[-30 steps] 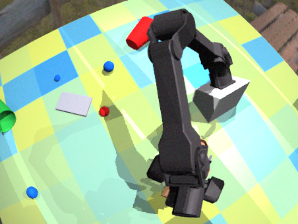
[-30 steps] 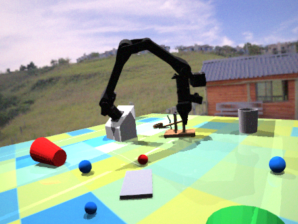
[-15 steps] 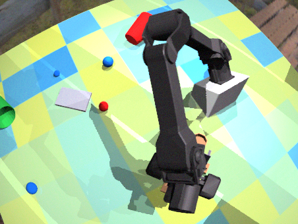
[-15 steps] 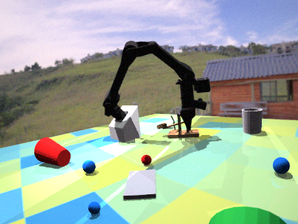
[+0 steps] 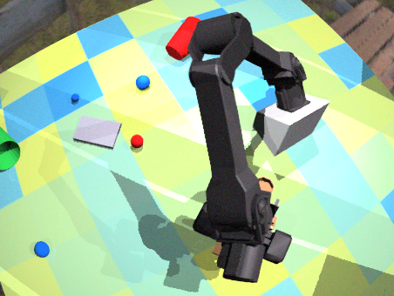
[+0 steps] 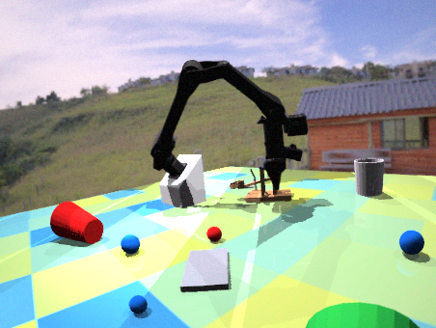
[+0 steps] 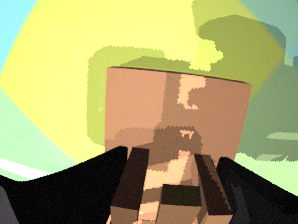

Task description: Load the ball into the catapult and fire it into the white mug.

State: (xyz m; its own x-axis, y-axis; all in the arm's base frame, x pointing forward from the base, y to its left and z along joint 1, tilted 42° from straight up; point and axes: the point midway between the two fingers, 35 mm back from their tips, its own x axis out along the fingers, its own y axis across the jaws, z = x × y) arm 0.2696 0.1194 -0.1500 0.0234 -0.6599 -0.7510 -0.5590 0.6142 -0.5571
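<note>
The wooden catapult [image 5: 265, 185] [image 6: 256, 196] [image 7: 135, 95] stands on the table, its arm's cup end raised slightly in the exterior view. My gripper [image 6: 276, 189] [image 7: 173, 160] points down over its base, fingers against the outer sides of its two upright posts, shut on them. In the top view the arm hides most of the catapult. A red ball [image 5: 137, 141] [image 6: 214, 233] and three blue balls [image 5: 143, 82] [image 6: 411, 242] lie on the table. No ball shows in the catapult's cup. A grey-looking mug [image 6: 368, 177] stands upright at the right; no clearly white mug shows.
A red cup [image 5: 180, 41] [image 6: 72, 224] lies on its side. A flat grey slab [image 5: 97, 131] [image 6: 207, 270] lies near the red ball. A green cup [image 5: 6, 152] [image 6: 362, 315] is at the frame's edge. The arm rises from a white wedge-shaped block [image 5: 296, 122] [image 6: 195, 176].
</note>
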